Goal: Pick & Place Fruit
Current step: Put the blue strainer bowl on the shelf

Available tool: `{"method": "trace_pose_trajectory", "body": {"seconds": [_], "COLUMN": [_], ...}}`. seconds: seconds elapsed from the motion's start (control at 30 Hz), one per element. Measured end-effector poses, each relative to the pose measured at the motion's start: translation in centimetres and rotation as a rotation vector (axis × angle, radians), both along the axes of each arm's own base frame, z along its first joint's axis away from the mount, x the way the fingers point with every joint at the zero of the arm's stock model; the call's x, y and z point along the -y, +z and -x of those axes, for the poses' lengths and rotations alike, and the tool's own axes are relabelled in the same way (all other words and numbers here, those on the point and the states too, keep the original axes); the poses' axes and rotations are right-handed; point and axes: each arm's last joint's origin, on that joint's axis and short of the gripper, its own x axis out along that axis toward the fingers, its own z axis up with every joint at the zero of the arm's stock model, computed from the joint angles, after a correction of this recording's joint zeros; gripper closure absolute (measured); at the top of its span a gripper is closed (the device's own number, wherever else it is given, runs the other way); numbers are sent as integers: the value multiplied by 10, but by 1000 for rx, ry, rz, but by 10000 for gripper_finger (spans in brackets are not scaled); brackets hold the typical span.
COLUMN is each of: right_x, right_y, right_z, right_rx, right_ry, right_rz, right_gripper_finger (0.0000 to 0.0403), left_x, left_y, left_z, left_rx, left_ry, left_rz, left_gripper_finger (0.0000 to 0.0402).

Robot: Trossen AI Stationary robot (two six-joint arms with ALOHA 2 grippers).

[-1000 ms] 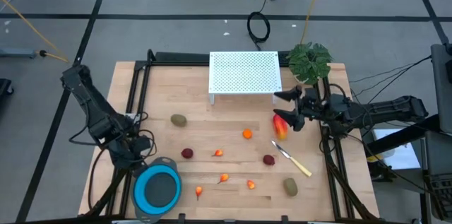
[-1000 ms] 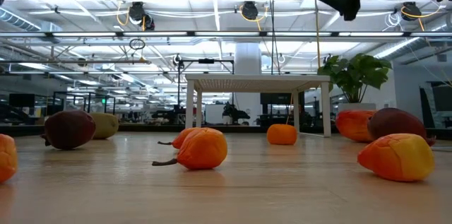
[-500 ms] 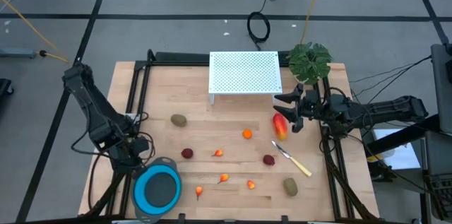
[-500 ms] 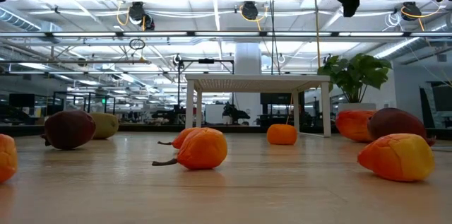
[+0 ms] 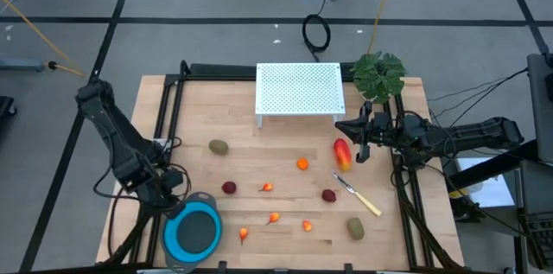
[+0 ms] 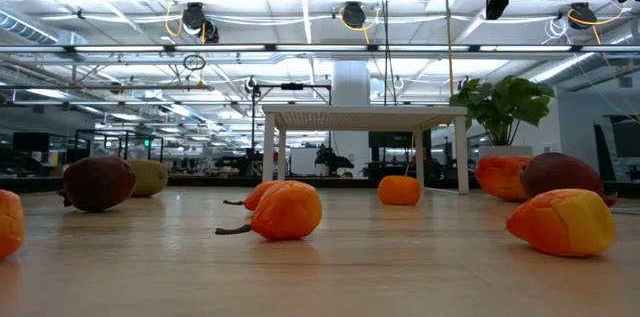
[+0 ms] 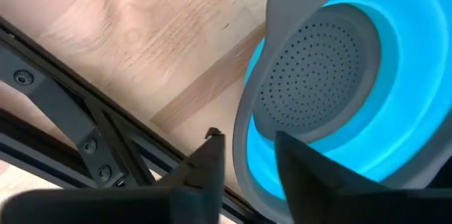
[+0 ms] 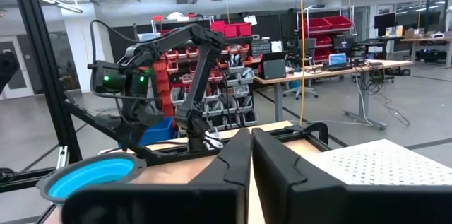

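Pressed together, the right gripper's (image 5: 352, 127) jaws are held empty high above the elongated red-yellow fruit (image 5: 343, 154), with other fruit scattered mid-table. At the left near corner, the left gripper's (image 7: 244, 155) jaws are parted astride the blue bowl's (image 7: 263, 26) rim.

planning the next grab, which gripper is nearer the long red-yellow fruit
Right. The right gripper hovers shut high above the red-yellow fruit, toward the table's right edge. The left gripper is far across the table, at the blue bowl.
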Motion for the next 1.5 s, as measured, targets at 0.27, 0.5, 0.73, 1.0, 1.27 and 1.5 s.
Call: {"method": "trace_pose_trajectory", "body": {"seconds": [0.27, 0.5, 0.73, 1.0, 1.27, 1.5], "right_x": [0, 0, 0, 0, 0, 0], "right_y": [0, 0, 0, 0, 0, 0], "right_z": [0, 0, 0, 0, 0, 0], "right_rx": [0, 0, 0, 0, 0, 0], "right_ry": [2, 3, 3, 4, 3, 3], "right_rz": [0, 0, 0, 1, 1, 0], "right_gripper_finger": [402, 402, 402, 402, 402, 402], "left_x": [6, 13, 22, 30, 34, 35], "left_y": [-10, -22, -35, -46, -53, -53], "left_z": [-5, -9, -10, -11, -14, -14], "left_rx": [-7, -51, -105, -137, -144, -146], "left_ry": [12, -37, -92, -111, -149, -150], "left_rz": [-74, -137, -181, -219, -235, -232], "left_gripper_finger": [156, 109, 106, 107, 197, 334]}}
